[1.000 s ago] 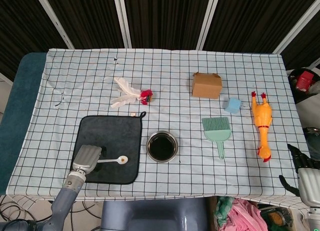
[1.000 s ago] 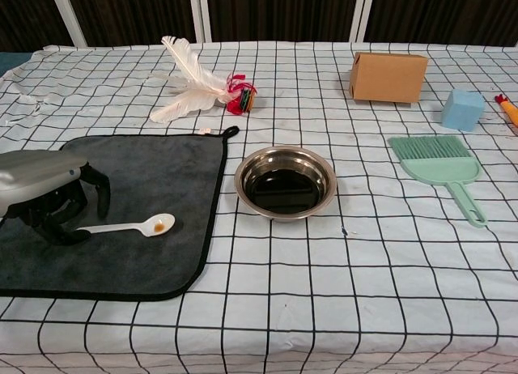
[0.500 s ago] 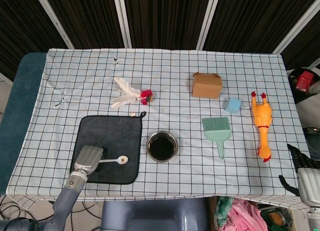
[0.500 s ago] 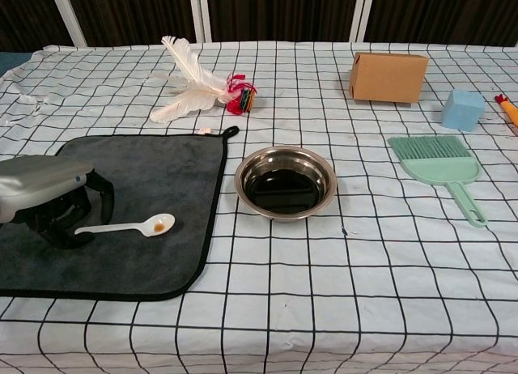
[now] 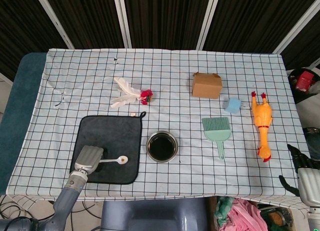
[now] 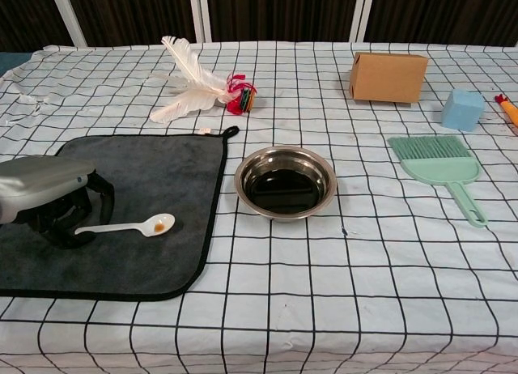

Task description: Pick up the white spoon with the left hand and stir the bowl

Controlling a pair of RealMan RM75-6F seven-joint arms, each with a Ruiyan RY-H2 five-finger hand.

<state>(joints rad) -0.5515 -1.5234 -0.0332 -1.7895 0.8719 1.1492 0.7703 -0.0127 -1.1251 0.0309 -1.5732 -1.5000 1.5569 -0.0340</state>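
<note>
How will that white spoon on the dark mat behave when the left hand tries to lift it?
The white spoon looks thin and stiff, probably light. It lies flat on the soft gray mat, so fingers may struggle to get under its slim handle. The left hand sits at the handle end; the bowl end with its brown dab could tip down.

Work surface and surroundings, seen from above and from the front.
A table (image 5: 31,86) with a teal top is covered by a white cloth (image 5: 170,66) printed with a black grid, wrinkled toward its far left corner. Behind the table stand dark panels (image 5: 160,16) separated by slanting white frame bars (image 5: 120,16). Bunched pink fabric (image 5: 240,213) lies below the table's near edge. Lighting is even, with soft shadows.
</note>
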